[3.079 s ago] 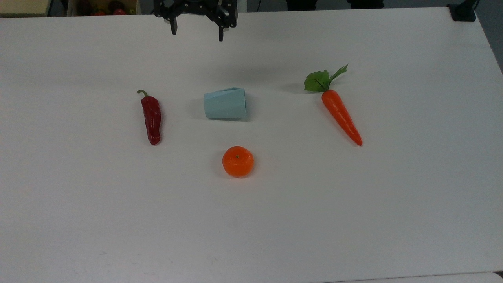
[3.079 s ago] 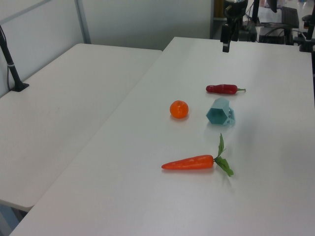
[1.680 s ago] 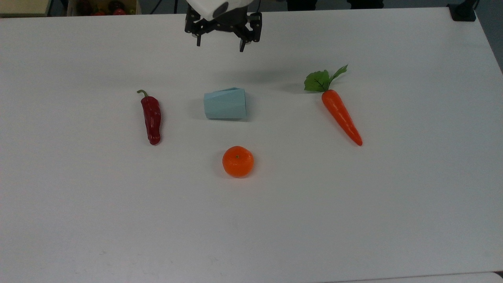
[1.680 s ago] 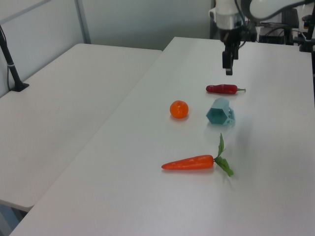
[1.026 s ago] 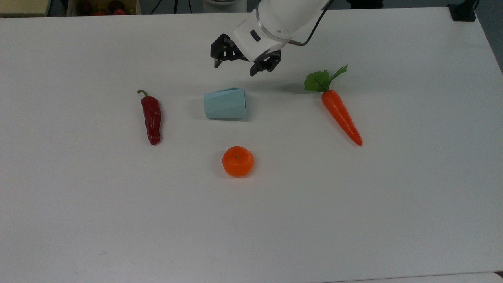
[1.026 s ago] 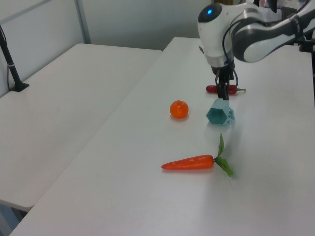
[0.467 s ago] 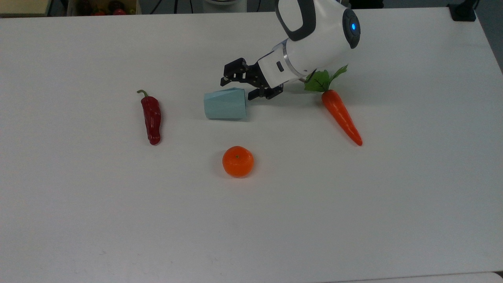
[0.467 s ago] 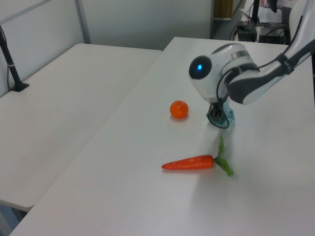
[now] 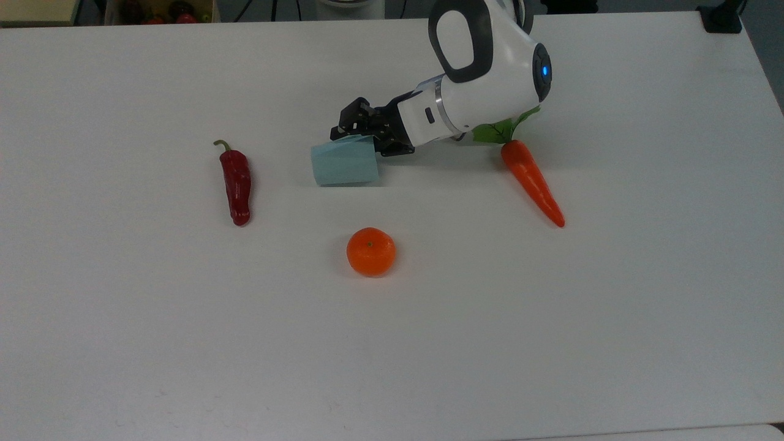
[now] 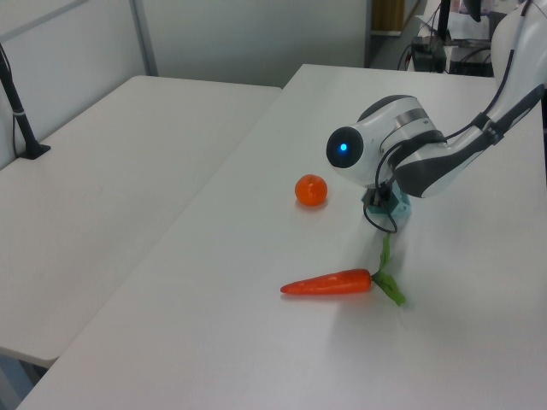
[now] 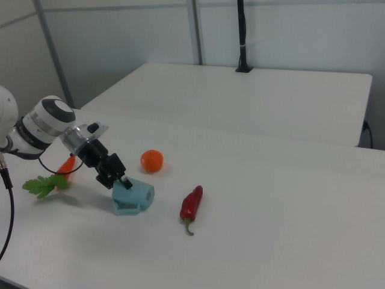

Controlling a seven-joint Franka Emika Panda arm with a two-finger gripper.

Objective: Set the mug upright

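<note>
Mug [image 9: 344, 164] on its side mid-table, rim partly hidden behind gripper [image 9: 366, 136]; jaw state indiscernible.

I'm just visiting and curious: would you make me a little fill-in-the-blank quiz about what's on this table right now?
1. The light-blue mug lies on its ____.
2. In the top view, the vegetable at the mug's left is a red ____ pepper.
3. The round fruit is coloured ____.
4. The gripper reaches the mug at its end nearer the ____.

Missing words: side; chili; orange; carrot
</note>
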